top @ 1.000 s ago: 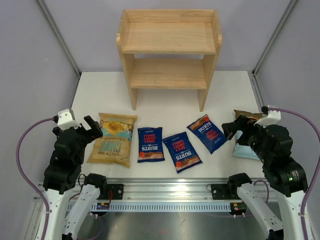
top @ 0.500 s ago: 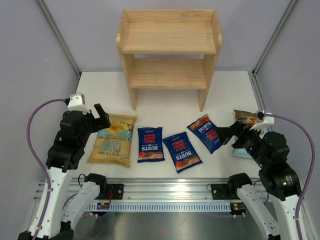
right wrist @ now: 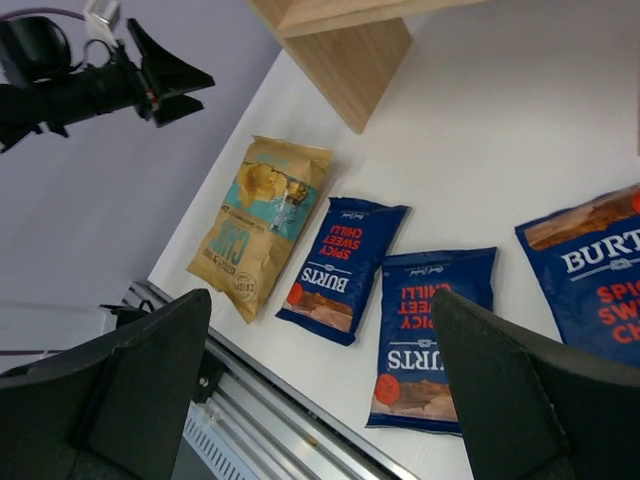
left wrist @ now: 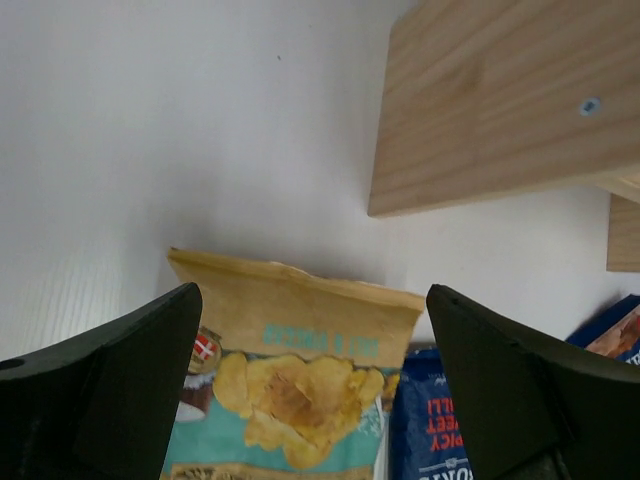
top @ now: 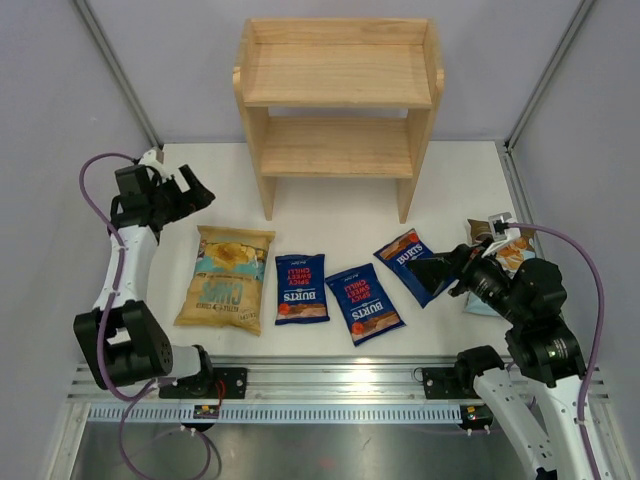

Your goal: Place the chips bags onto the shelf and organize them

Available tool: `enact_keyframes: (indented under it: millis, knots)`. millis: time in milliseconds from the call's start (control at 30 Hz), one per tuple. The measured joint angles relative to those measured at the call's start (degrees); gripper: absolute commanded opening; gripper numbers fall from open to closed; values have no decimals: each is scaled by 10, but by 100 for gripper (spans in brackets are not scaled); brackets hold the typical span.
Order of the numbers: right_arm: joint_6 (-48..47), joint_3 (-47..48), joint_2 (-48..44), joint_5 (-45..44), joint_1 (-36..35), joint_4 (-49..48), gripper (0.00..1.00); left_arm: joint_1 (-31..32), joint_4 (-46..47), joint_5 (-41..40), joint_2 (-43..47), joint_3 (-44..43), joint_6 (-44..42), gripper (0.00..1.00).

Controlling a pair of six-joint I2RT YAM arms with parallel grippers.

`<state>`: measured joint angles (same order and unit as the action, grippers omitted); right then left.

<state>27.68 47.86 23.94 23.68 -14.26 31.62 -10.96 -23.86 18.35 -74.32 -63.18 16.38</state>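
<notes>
The wooden two-tier shelf stands at the back centre, both tiers bare. Five bags lie flat on the white table: the tan-and-teal bag, three dark blue Burts bags, and a pale blue brown-topped bag half hidden by my right arm. My left gripper is open and empty, above the table beyond the tan bag's top edge. My right gripper is open and empty, held above the rightmost Burts bag.
Grey walls enclose the table on the left, back and right. An aluminium rail runs along the near edge. The shelf's side panel stands just right of my left gripper.
My left arm has swung away from the tan bag toward the back of the table. My right gripper has moved left over the rightmost Burts bag. No bag has moved.
</notes>
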Motion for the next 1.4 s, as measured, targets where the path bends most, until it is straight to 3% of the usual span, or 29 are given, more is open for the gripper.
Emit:
enact_keyframes:
  millis: [233,400,633,833,867,933,967,1000,1100,1233,1400]
  knots:
    - [5,-27,7,69,0,-36,100,-87,108,108,-66,93,-13,99]
    - [5,-35,11,92,0,-52,100,-98,99,132,-144,112,-48,99]
    - [4,-35,18,106,0,-68,99,-138,98,164,-159,129,-65,99]
    - [2,-35,18,116,0,-70,99,-120,83,243,-240,112,-81,92]
    - [2,-35,19,119,0,-71,100,-117,79,259,-247,108,-83,90]
    - [2,-35,22,123,0,-73,100,-110,69,267,-253,99,-88,70]
    - [2,-35,24,125,0,-74,99,-107,67,268,-257,97,-88,58]
    - [2,-34,26,126,0,-76,100,-104,62,272,-262,92,-87,39]
    - [3,-34,31,131,0,-80,100,-101,51,282,-274,85,-84,33]
    - [8,-35,31,135,0,-89,99,-101,51,281,-268,84,-62,0]
    - [31,-56,38,151,0,-141,99,-101,78,219,-186,95,-7,0]
